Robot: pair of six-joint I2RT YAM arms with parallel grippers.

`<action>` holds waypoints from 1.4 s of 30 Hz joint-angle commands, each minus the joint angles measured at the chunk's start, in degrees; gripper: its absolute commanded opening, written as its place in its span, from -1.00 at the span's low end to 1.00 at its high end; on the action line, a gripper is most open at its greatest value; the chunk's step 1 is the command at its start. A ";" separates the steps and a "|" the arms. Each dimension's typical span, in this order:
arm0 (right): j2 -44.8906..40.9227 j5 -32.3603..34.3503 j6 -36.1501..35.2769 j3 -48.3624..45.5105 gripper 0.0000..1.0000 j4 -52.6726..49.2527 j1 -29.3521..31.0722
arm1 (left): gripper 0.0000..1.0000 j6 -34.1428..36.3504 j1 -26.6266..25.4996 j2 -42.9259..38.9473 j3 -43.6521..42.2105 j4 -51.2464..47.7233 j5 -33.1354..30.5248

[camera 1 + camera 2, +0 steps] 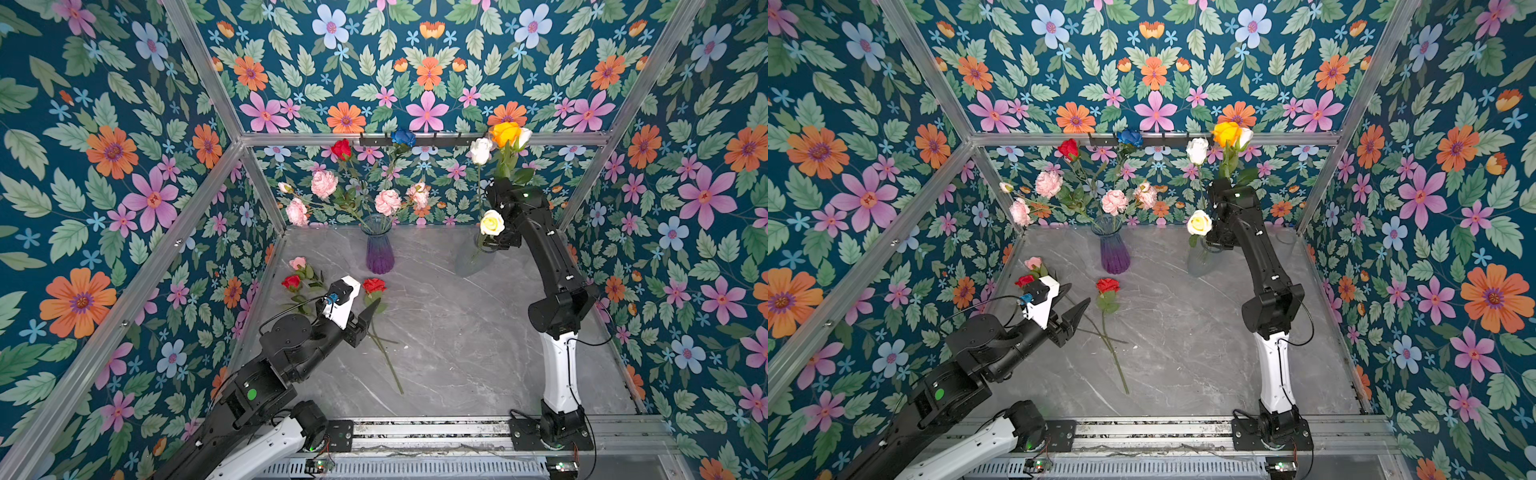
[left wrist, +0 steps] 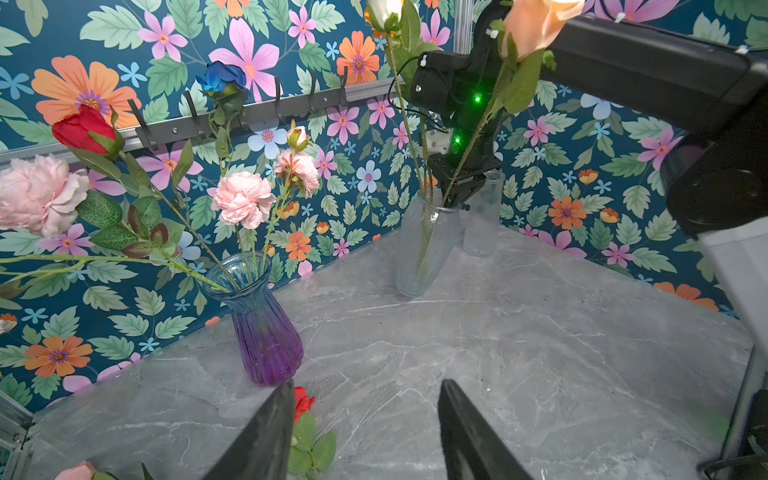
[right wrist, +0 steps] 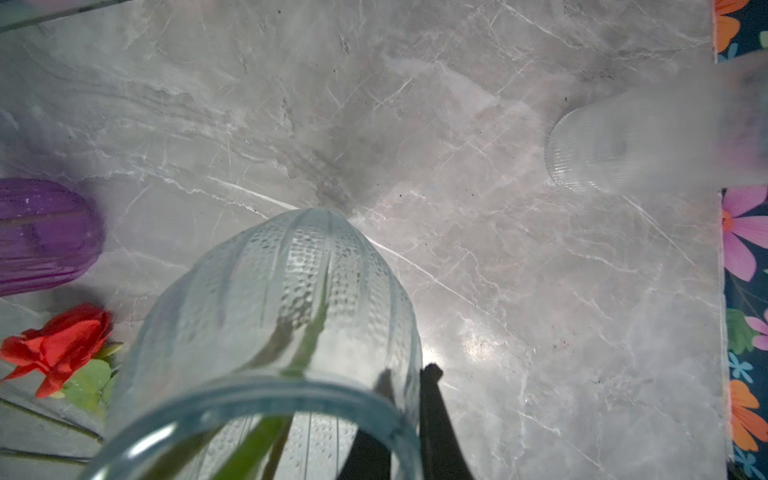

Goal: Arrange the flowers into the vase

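Left pincer: jaws spread, nothing between them. It is poised over the grey marbled surface, just beside a red bloom that lies flat there, its long stem running toward the near edge.

Right pincer: jaws pressed together at the rim of the clear vase. In the right wrist view one fingertip sits inside the glass and the other outside. Whether a stem is caught between the jaws cannot be told.

Clear vase: tilted at the back right of the surface, holding a white rose, an orange rose and a cream rose. The cream rose sits lowest, directly in front of the right arm.

Purple vase: upright at back centre, well apart from the clear vase. It holds pink carnations, a red rose and a blue rose, with stems splayed left and up.

Loose on the surface near the left wall: a pink rose and a second red rose, close together.

A ribbed glass vessel stands in the back right corner.
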 commanded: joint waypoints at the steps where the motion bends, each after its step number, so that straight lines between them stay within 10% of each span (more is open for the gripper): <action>1: 1.68 0.85 -1.57 1.60 -1.00 -2.24 -0.57 | 0.14 -0.56 0.41 0.03 -0.19 1.63 0.96; 17: 7.73 7.28 -2.90 5.15 -0.99 -1.96 -0.14 | 0.12 -2.82 8.57 1.18 -0.71 3.81 10.73; 28: 8.80 6.27 -3.07 6.99 -0.34 -1.55 0.41 | 0.11 -3.61 11.96 1.19 -1.10 4.55 14.08; 42: 5.61 3.88 -3.19 7.54 -0.19 -0.40 0.54 | 0.10 -3.69 12.32 1.11 -1.19 4.66 14.08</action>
